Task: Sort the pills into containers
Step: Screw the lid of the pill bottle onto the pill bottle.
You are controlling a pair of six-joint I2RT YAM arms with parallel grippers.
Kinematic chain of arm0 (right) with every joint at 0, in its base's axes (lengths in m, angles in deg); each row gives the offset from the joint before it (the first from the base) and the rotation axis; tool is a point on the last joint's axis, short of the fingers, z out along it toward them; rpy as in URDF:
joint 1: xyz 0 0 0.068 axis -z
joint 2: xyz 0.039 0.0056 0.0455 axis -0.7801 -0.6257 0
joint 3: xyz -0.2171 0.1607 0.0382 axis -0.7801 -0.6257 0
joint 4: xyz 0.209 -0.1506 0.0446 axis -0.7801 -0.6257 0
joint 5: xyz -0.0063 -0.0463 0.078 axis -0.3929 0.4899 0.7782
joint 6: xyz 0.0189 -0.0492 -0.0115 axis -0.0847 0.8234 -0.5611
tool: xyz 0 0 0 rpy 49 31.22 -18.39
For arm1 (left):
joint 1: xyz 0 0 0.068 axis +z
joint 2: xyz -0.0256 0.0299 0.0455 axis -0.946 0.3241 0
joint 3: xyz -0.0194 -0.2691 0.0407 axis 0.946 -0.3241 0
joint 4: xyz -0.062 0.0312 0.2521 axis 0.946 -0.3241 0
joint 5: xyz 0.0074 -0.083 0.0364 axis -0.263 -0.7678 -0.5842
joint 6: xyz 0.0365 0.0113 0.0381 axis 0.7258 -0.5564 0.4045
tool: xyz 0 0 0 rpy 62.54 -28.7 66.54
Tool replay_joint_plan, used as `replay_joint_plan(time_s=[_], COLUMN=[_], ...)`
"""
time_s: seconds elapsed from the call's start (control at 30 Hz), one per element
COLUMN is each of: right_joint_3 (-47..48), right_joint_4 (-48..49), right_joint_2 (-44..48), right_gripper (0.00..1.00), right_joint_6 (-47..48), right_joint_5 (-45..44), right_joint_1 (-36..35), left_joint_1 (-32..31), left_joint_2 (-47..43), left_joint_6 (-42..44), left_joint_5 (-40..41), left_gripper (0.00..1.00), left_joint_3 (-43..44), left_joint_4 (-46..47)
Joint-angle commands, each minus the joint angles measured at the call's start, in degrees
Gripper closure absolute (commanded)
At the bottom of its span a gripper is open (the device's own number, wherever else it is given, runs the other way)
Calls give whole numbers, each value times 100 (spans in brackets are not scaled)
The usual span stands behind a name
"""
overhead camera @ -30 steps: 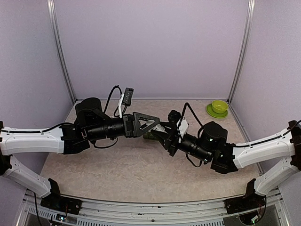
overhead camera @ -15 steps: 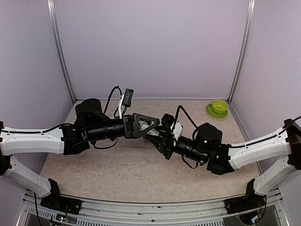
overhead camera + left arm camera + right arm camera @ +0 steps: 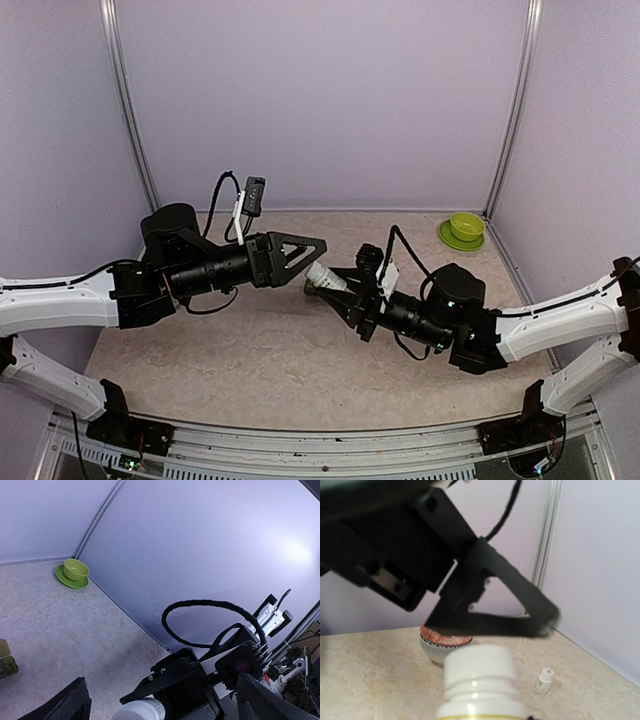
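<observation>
Your right end effector (image 3: 338, 288) is clamped on a white pill bottle (image 3: 322, 277), its cap pointing toward 10 o'clock. Your left end effector (image 3: 305, 252) hangs just off that cap at 10 o'clock, spread wide apart and holding nothing. The dark green containers (image 3: 4, 659) lie on the surface (image 3: 250, 350) near its middle, just beside the bottle. From above, the bottle partly hides them. At 2 o'clock, in the far corner, a lime-green bowl (image 3: 466, 225) sits on its saucer (image 3: 447, 236). Your right wrist view shows a red-topped white jar (image 3: 445, 642) and a small white vial (image 3: 545, 680) past the bottle.
</observation>
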Motion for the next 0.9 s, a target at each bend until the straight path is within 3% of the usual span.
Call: replay_joint_plan(time_s=[0.0, 0.13, 0.27, 0.57, 0.87], right_joint_3=[-226, -197, -208, -341, -413], right_joint_4=[299, 112, 1, -9, -46], right_joint_2=[338, 426, 492, 692, 771], right_gripper=[73, 73, 73, 73, 73], right_joint_6=[34, 121, 324, 449, 477], right_joint_5=[-100, -385, -532, -306, -104], right_joint_1=[-58, -58, -58, -58, -61], left_joint_1=[33, 52, 48, 74, 122], left_joint_2=[-255, -205, 48, 84, 105], left_joint_6=[346, 402, 432, 439, 471], left_joint_5=[542, 591, 397, -211, -689], left_gripper=[1, 3, 12, 35, 39], left_joint_3=[-6, 119, 425, 280, 204], left_joint_4=[-419, -825, -1244, -797, -430])
